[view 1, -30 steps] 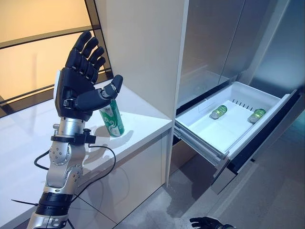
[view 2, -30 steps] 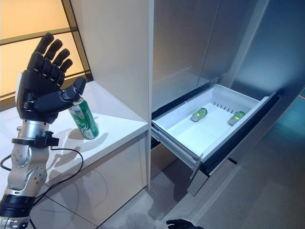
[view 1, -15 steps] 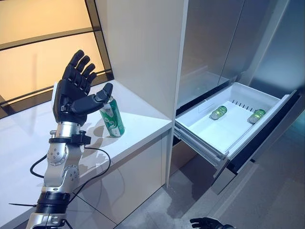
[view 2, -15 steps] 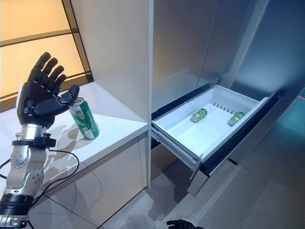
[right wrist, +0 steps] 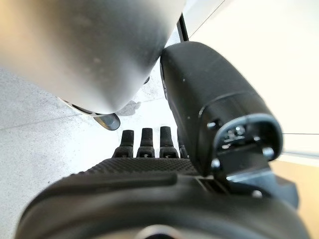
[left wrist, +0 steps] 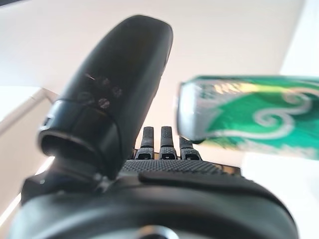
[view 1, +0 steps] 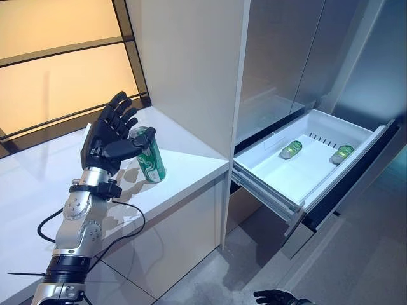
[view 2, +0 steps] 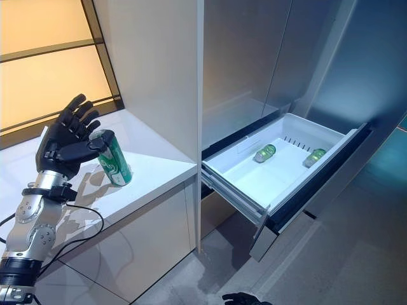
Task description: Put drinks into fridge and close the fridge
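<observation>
L hand [view 1: 107, 141] spread beside can [view 1: 148, 162] | wrist cam: no contact | R hand [view 1: 275, 297] spread

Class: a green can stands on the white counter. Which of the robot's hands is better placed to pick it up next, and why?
The left. The left hand is open right beside the green can on the counter. The right hand hangs low near the floor, far from it.
</observation>
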`<state>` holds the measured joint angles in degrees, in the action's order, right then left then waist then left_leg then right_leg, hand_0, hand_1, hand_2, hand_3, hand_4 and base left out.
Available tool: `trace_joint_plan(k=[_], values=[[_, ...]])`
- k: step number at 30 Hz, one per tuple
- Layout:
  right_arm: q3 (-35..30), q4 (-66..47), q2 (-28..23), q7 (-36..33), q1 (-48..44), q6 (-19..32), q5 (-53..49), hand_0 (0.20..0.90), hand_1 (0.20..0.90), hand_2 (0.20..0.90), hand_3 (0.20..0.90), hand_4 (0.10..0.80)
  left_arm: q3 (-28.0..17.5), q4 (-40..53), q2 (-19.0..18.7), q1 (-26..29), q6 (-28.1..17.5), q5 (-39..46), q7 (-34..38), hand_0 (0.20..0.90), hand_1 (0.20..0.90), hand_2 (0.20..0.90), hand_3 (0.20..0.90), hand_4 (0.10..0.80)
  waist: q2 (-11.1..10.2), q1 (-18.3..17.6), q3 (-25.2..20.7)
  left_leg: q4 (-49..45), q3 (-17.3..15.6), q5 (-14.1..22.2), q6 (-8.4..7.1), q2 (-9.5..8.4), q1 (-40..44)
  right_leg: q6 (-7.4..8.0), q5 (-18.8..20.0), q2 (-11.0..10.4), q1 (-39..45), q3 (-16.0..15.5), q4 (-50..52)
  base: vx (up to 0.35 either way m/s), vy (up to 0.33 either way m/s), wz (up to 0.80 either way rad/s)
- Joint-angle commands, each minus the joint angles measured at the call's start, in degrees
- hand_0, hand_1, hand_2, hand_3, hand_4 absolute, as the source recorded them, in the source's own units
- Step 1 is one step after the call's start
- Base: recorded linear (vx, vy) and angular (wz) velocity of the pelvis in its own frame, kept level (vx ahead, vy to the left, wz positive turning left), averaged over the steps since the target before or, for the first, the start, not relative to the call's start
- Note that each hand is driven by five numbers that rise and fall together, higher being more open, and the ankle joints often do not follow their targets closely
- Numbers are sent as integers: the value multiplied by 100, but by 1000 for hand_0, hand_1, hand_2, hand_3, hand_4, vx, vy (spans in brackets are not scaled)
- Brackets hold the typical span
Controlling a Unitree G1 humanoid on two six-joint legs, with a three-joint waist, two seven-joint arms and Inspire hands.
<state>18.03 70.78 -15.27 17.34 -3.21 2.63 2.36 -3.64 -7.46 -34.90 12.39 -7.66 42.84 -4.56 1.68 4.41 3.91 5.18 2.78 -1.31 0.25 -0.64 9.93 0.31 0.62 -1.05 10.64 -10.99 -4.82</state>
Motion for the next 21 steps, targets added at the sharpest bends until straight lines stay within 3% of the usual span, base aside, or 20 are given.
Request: trace_joint_plan(k=[1, 21], values=[[171, 36, -142, 204, 0, -35, 262, 900, 900, 900, 900, 800, -460, 143, -531, 685, -354, 13, -108, 900, 900, 900, 900, 800, 61, -52, -34, -85, -325, 452, 80, -207, 46, 207, -741, 103, -139, 231, 662, 0, 0, 0], [88, 58, -187, 225, 14, -48, 229, 900, 900, 900, 900, 800, -362, -63, -646, 818, -121, 45, -400, 900, 900, 900, 900, 800, 86, -136, -25, -87, -403, 466, 84, -208, 71, 220, -721, 110, -138, 313, 639, 0, 0, 0]])
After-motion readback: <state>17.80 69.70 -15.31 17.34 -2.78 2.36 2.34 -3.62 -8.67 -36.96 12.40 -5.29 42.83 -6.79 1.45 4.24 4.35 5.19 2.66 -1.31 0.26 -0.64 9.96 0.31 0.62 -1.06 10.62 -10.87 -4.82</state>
